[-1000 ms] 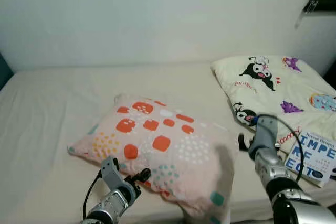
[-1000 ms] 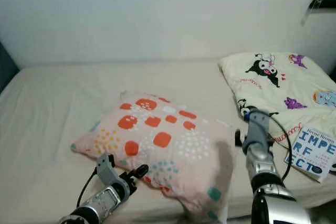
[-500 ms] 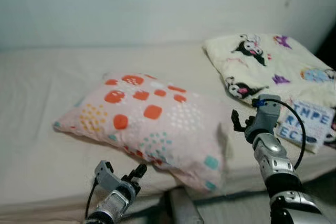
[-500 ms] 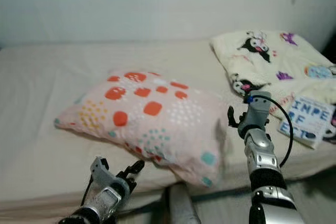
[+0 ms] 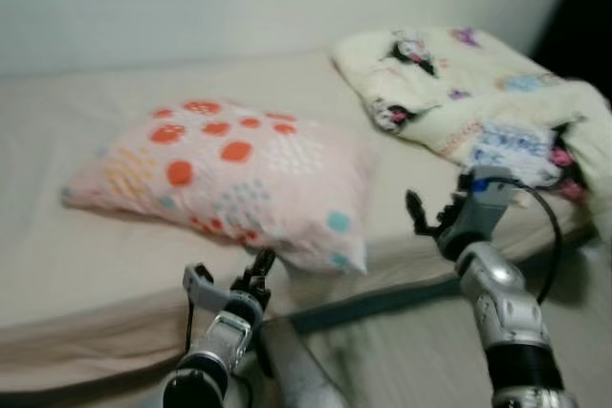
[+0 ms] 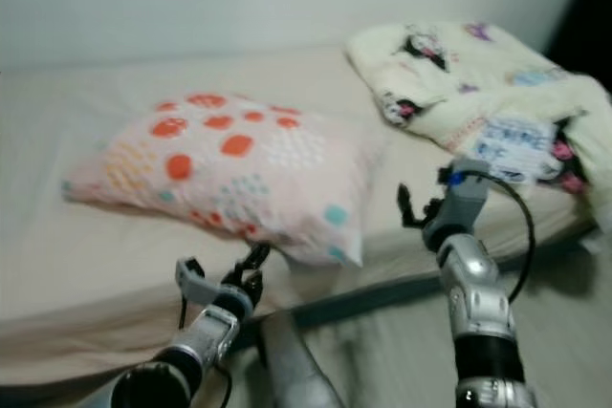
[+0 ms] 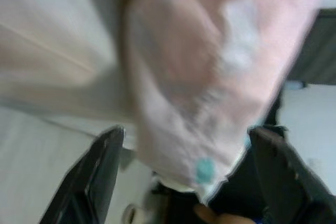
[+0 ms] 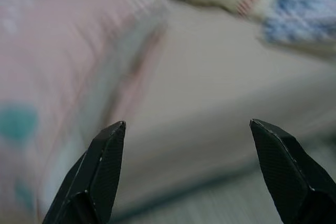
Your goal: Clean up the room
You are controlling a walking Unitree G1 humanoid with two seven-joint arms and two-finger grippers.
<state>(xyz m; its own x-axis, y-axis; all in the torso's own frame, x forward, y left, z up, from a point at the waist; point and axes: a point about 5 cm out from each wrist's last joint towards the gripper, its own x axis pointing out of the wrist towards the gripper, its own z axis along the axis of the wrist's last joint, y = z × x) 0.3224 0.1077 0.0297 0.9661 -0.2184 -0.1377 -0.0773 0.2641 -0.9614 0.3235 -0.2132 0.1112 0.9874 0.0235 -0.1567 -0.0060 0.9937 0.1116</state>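
So there's a bed (image 5: 86, 265) with a beige sheet along the wall, and lying on it is a pink pillow (image 5: 225, 174) with orange blotches, white dots and a few teal squares. It sits flat around the middle of the mattress, with 1 corner reaching right to the front edge, just about at the lip.

The left gripper (image 5: 229, 284) is low in front of the bed, just under that near corner of the pillow. Its 2 black fingers (image 7: 94, 174) are spread wide, nothing between them, and from the wrist camera the pillow's corner hangs right ahead of the gap, close but I can't tell if it's touching.

The right gripper (image 5: 427, 217) is up at mattress height to the right of the pillow, near the front edge of the bed. Its fingers (image 8: 100, 171) are also splayed apart and empty, pointing at the bare sheet between the pillow and the stuff on the right.

That stuff is a cream blanket (image 5: 435, 78) with cartoon prints, bunched up toward the right end of the bed, and on it there's a white book (image 5: 512, 148) with blue lettering, too blurry to read. Everything's a bit smeared. Floor (image 5: 402, 351) in front of the bed looks grey.
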